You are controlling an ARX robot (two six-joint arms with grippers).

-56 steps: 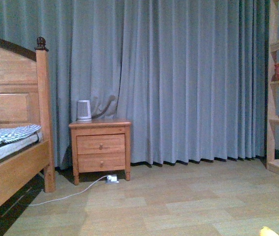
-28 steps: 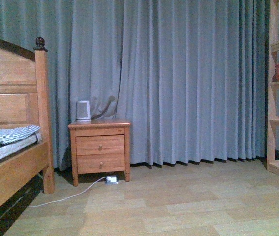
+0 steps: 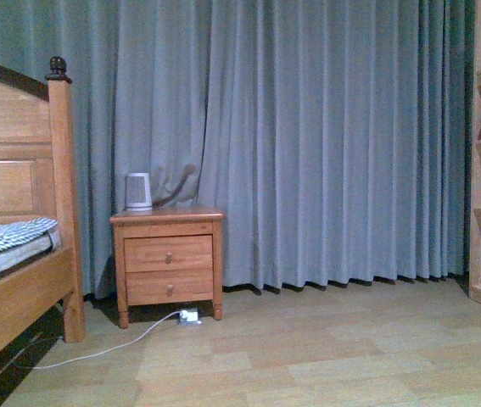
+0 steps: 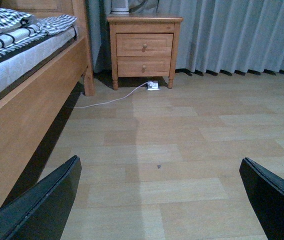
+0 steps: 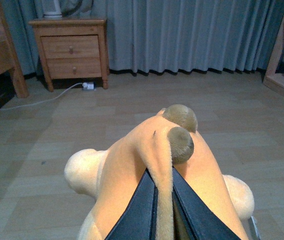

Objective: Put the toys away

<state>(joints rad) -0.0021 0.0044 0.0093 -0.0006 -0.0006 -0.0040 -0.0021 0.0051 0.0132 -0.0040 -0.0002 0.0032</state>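
Right tool (image 5: 162,181) clamped on plush toy (image 5: 126,175) | left tool (image 4: 159,170) fingers apart above wood floor (image 4: 192,135)

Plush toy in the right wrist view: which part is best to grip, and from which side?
On the plush toy, the thin raised fold, which the right gripper pinches, coming from the end opposite the two brown knobs. The rounded body looks too wide for the jaws.

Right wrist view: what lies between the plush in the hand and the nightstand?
Between plush and nightstand: bare floor, bar a white cable and plug by the nightstand's feet; seen in the right wrist view.
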